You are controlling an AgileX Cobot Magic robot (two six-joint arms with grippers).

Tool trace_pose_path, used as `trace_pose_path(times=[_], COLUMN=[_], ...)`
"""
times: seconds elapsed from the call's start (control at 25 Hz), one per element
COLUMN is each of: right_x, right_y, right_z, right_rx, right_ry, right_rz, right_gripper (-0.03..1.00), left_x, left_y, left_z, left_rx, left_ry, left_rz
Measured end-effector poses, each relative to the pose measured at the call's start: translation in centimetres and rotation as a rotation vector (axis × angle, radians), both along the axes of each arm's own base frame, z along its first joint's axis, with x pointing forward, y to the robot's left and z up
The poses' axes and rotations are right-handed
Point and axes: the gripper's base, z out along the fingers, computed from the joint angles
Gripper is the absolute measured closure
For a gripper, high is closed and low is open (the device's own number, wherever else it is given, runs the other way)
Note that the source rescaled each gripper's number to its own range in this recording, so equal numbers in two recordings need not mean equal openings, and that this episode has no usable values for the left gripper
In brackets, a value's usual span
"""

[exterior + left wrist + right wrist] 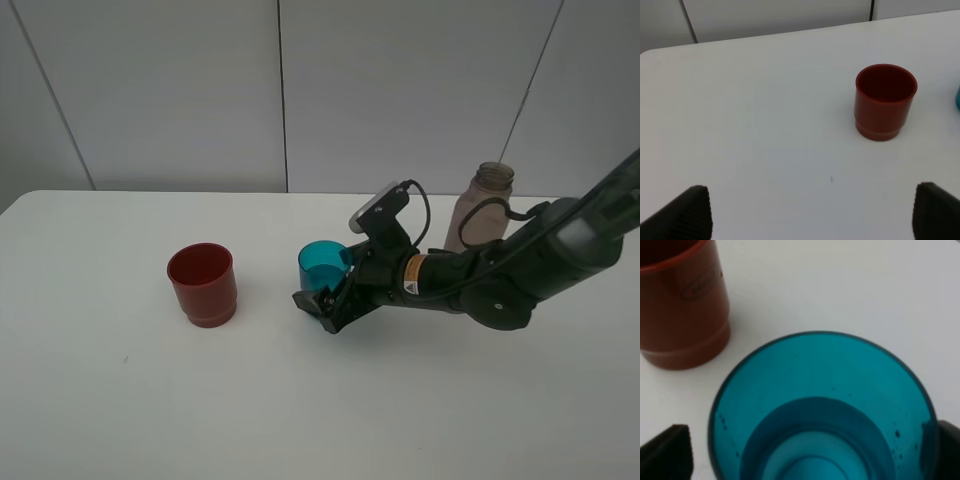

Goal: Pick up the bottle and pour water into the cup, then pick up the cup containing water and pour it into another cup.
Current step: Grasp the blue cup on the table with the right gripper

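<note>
The teal cup (323, 262) stands upright at mid-table with water in its bottom, seen from above in the right wrist view (825, 405). My right gripper (326, 297) is open around it. One finger (950, 450) is at the cup's wall and the other finger (667, 452) is a small gap away. The red cup (203, 284) stands empty to the left, and shows in the left wrist view (885, 101) and the right wrist view (682, 305). The smoky bottle (483, 207) stands upright behind my right arm. My left gripper (810, 215) is open and empty, apart from the red cup.
The white table (110, 400) ends at a grey panelled wall (280, 90) behind. My right arm (520, 270) stretches across the right side just in front of the bottle.
</note>
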Motion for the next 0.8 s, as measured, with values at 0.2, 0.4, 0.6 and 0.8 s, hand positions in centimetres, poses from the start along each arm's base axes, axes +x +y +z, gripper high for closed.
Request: trace_pose_path(times=[0.2, 0.4, 0.6, 0.8], right_x=[0.4, 0.4, 0.3, 0.4], right_y=[0.3, 0.3, 0.2, 0.2], right_z=[0.4, -0.3, -1.0, -1.0], right_rx=[0.022, 0.024, 0.015, 0.017], right_ry=[-0.006, 0.026, 0.046, 0.045], right_rz=[-0.008, -0.02, -0.022, -0.023], right_gripper=[-0.03, -0.03, -0.03, -0.03], left_x=[0.0, 0.0, 0.0, 0.0], left_y=[0.0, 0.0, 0.0, 0.0], left_z=[0.0, 0.0, 0.0, 0.0], left_rx=[0.0, 0.0, 0.0, 0.0], left_ry=[0.0, 0.0, 0.0, 0.0], left_rz=[0.0, 0.0, 0.0, 0.0])
